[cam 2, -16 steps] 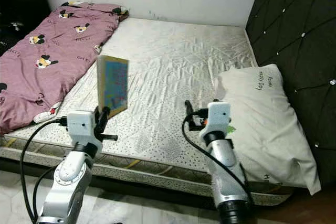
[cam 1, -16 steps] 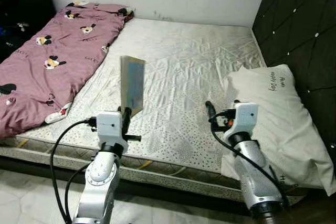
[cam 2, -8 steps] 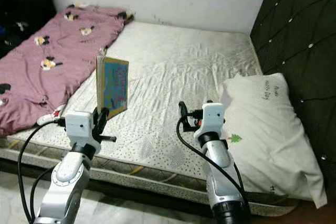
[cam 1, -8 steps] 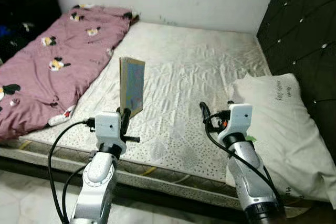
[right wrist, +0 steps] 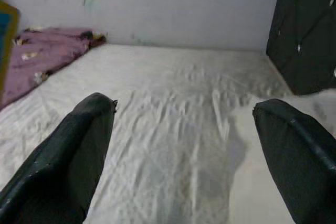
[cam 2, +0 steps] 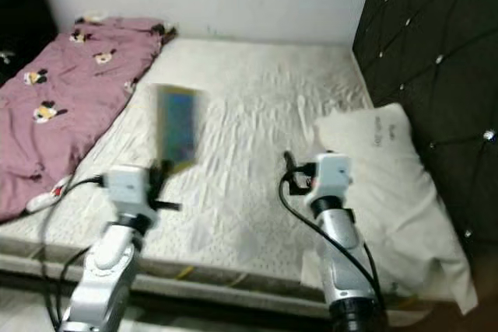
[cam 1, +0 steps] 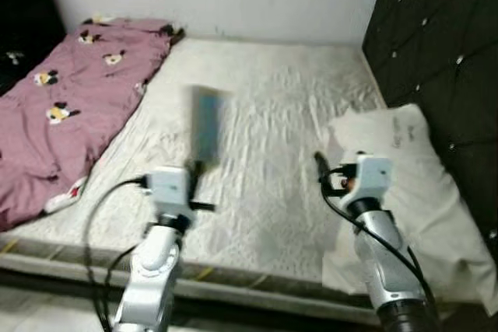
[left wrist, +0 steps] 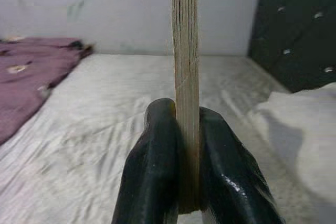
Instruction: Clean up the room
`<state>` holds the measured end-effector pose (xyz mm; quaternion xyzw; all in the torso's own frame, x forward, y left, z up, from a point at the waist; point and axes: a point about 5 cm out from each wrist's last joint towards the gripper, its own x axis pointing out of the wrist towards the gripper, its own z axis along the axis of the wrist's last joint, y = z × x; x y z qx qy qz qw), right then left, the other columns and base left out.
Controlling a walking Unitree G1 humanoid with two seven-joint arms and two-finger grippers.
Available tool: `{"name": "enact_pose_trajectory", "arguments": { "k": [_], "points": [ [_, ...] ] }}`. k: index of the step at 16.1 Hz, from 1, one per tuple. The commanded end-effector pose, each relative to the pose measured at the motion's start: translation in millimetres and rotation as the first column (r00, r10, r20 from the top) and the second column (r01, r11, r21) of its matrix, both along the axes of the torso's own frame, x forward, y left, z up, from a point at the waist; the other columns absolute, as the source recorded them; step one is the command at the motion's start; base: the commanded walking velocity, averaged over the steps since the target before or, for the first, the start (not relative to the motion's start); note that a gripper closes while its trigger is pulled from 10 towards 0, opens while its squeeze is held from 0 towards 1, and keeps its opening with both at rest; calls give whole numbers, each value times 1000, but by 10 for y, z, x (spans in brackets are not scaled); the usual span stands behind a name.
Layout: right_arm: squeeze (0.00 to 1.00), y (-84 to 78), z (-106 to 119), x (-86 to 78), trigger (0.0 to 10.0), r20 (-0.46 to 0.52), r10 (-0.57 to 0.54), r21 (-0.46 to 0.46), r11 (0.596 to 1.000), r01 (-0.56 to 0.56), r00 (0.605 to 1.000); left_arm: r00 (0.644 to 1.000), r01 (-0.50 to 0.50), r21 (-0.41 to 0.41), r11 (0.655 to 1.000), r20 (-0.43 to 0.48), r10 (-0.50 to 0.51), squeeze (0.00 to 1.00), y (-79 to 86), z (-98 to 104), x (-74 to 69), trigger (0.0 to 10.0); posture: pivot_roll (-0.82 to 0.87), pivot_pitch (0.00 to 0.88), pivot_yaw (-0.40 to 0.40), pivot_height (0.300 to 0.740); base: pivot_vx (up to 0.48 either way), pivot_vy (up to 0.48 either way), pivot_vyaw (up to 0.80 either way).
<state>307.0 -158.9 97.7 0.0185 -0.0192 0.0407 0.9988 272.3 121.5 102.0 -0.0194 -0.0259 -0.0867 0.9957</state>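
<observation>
Left hand (left wrist: 186, 182) pinches an upright, probably blue-covered book (left wrist: 185, 77) edge-on; right hand (right wrist: 184, 161) hangs spread above the mattress (right wrist: 173, 103).

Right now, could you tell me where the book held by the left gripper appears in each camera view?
Left eye view: book upright, blurred, above the left gripper.
Right eye view: book left of centre, over the mattress.
Left wrist view: book edge-on, clamped between the fingers.
Right wrist view: a blue and yellow edge, probably the book.
Shared landmark: pink blanket.
</observation>
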Motion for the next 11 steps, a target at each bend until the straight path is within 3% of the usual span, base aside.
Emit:
{"name": "enact_pose_trajectory", "arguments": {
  "k": [1, 4, 9, 11],
  "points": [
    [0, 144, 61, 31, 10000, 25, 44, 11, 999, -44, 999, 998, -59, 13, 998, 38, 58, 0, 164, 84, 22, 10000, 27, 17, -14, 740, 292, 0, 0],
    [0, 138, 55, 31, 10000, 24, 41, 10, 999, -41, 999, 995, -102, 13, 995, 15, 102, 0, 186, 51, 36, 10000, 27, 17, -14, 740, 0, 0, 0],
    [0, 131, 44, 31, 10000, 17, 33, 18, 999, -33, 999, 996, -92, 22, 995, 15, 92, 0, 170, 54, 34, 10000, 28, 19, -15, 740, 0, 0, 0],
    [0, 128, 40, 33, 10000, 13, 33, 18, 999, -33, 999, 996, -89, 13, 996, 3, 89, 0, 170, 43, 39, 10000, 27, 19, -15, 740, 0, 0, -800]
  ]
}}
